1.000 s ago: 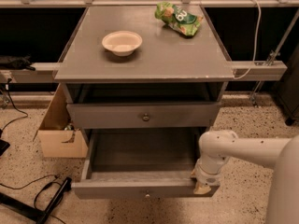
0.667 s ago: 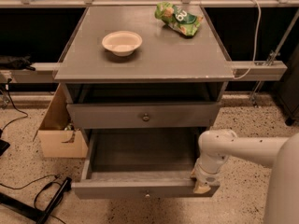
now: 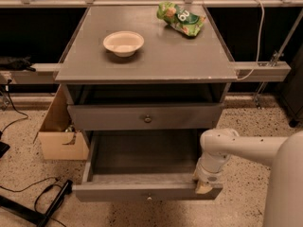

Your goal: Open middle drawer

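The middle drawer (image 3: 142,157) is the grey one pulled far out of the cabinet, its wide shallow tray bare and open to view. Its flat front (image 3: 118,192) faces me, with a small round metal knob (image 3: 149,198) at centre. My gripper (image 3: 204,187) hangs from the white arm (image 3: 236,145) that comes in from the right. It rests at the right end of the drawer front, on the top edge, well to the right of the knob.
Above it, another grey drawer (image 3: 109,117) with a knob (image 3: 147,119) sits nearly flush. On the cabinet top (image 3: 156,60) are a white bowl (image 3: 123,43) and a green snack bag (image 3: 181,18). A cardboard box (image 3: 59,136) and cables (image 3: 42,202) lie to the left.
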Available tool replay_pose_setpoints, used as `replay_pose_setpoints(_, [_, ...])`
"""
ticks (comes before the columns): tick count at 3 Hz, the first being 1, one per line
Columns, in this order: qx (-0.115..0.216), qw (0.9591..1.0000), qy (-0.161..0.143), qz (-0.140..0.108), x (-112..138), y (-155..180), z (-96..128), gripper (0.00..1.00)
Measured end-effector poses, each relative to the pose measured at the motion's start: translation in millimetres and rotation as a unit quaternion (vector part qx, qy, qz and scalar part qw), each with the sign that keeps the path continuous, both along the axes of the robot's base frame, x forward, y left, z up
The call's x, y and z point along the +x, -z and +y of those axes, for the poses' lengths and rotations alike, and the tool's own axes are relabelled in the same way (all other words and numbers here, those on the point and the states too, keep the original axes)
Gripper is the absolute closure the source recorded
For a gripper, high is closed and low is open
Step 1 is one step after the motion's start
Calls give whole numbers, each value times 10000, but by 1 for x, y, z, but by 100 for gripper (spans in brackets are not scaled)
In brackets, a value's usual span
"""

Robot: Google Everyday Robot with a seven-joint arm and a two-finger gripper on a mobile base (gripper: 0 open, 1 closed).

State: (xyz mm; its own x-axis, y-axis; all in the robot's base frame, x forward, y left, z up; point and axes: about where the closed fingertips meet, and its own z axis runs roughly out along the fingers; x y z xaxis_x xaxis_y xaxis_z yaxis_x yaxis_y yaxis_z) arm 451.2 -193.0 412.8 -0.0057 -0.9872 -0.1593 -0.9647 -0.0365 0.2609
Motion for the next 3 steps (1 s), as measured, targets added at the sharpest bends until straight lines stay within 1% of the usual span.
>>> replay_pose_setpoints(1, [59, 9999, 44, 93, -5, -8, 4, 100])
replay_pose_setpoints(2, [59, 9999, 45, 93, -1, -7, 4, 100])
replay_pose_setpoints(3, [106, 9998, 124, 67, 1, -10, 8, 100])
